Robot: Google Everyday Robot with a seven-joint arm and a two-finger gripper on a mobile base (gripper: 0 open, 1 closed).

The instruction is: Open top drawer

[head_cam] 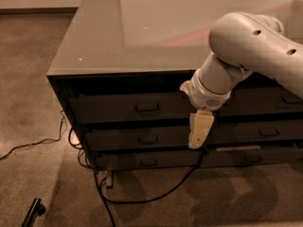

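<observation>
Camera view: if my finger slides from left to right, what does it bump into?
First the floor cable → top drawer → gripper, hanging at the top drawer's right end, in front of the drawer below → right-hand drawer handle.

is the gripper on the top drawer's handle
No, the gripper hangs beside and below the handle of the top drawer, not touching it.
</observation>
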